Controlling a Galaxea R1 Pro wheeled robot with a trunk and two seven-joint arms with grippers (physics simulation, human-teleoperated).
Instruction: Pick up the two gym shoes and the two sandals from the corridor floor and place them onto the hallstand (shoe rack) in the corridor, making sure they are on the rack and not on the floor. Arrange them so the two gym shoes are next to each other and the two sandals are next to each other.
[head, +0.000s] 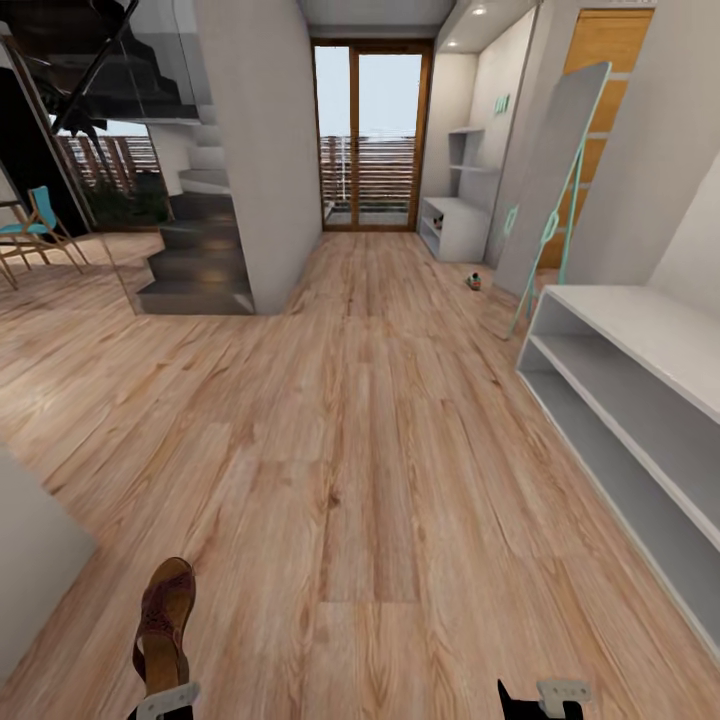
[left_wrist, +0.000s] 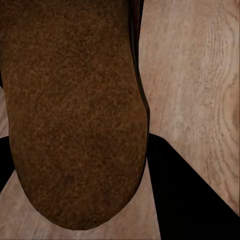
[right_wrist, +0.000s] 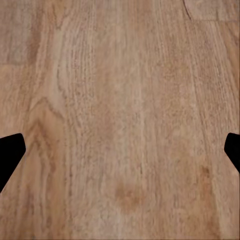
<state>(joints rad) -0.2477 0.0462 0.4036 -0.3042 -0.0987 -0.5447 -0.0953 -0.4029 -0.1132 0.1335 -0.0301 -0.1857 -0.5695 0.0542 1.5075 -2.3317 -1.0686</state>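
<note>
A brown leather sandal (head: 165, 620) is held clamped in the left gripper (head: 165, 700) at the near left, above the wood-plank corridor floor (head: 380, 420); its suede-like sole (left_wrist: 75, 110) is seen close in the left wrist view. The right gripper (head: 545, 695) is held with fingers apart over bare planks. The light-grey shoe rack (head: 640, 400) is seen at the right. A gym shoe (head: 474, 281) lies far down the corridor.
</note>
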